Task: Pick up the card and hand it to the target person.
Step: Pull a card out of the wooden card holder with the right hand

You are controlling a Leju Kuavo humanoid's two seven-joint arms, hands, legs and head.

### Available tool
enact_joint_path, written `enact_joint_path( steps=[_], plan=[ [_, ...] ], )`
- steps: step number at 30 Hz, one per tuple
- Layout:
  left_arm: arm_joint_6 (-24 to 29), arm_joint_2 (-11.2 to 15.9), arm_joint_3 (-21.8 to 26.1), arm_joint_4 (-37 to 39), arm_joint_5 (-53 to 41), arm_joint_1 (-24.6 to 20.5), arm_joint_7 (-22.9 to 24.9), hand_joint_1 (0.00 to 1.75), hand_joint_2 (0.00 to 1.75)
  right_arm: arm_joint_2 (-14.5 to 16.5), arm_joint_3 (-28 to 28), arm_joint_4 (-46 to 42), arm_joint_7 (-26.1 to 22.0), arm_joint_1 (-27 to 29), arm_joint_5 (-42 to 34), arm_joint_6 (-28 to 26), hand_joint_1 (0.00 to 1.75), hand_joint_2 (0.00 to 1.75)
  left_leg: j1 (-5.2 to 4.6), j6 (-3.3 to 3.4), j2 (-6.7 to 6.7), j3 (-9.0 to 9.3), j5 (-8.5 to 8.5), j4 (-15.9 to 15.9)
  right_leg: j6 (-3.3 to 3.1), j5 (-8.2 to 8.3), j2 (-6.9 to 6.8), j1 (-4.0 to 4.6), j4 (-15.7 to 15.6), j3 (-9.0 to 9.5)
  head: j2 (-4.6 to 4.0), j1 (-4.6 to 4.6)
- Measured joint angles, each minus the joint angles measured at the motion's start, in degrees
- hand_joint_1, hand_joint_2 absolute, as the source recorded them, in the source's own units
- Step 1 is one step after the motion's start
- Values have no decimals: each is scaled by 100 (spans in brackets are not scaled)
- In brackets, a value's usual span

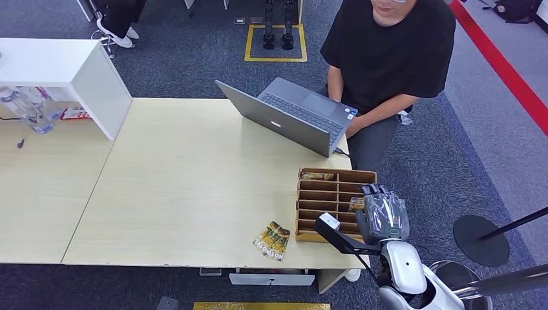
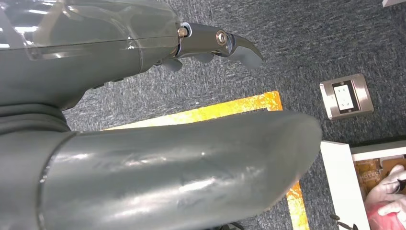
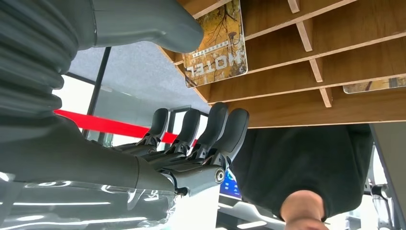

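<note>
The right hand's fingers (image 3: 225, 129) are lying straight and close together, gripping nothing, with the thumb (image 3: 158, 24) just beside a card (image 3: 218, 45) standing in the rack (image 1: 336, 194). The right hand (image 1: 381, 213) is hovering over the rack's right edge, at the table's (image 1: 181, 187) near right corner. More cards (image 1: 271, 241) are lying beside the rack by the near edge. A person (image 1: 388, 58) is sitting behind a laptop (image 1: 284, 119) at the far edge. The left hand (image 2: 143, 120) is hanging over carpet, its fingers apart and holding nothing.

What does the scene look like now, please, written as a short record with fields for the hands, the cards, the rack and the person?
right hand: over the right side of the rack, next to a card, grip not clear
left hand: hanging over the carpet, holding nothing
card in rack: printed HOTEL, standing in a slot
loose cards: on the table, left of the rack
rack: wooden, slotted, at the table's right edge
person: seated behind a laptop
</note>
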Motion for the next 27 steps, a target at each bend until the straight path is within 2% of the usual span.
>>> enact_joint_path(
  steps=[20, 27],
  plan=[
    [2, 0, 0, 0, 0, 0, -1, 0, 0, 0, 13, 21, 4, 0, -78, 27, 79, 175, 0, 0, 0, 0, 0, 0, 0, 0, 0, 0, 0, 0, 0, 0],
    [4, 0, 0, 0, -13, 0, 3, 0, 0, 0, 23, 89, 4, -1, -140, 28, 86, 175, 0, 0, 0, 0, 0, 0, 0, 0, 0, 0, 0, 0, 0, 0]
  ],
)
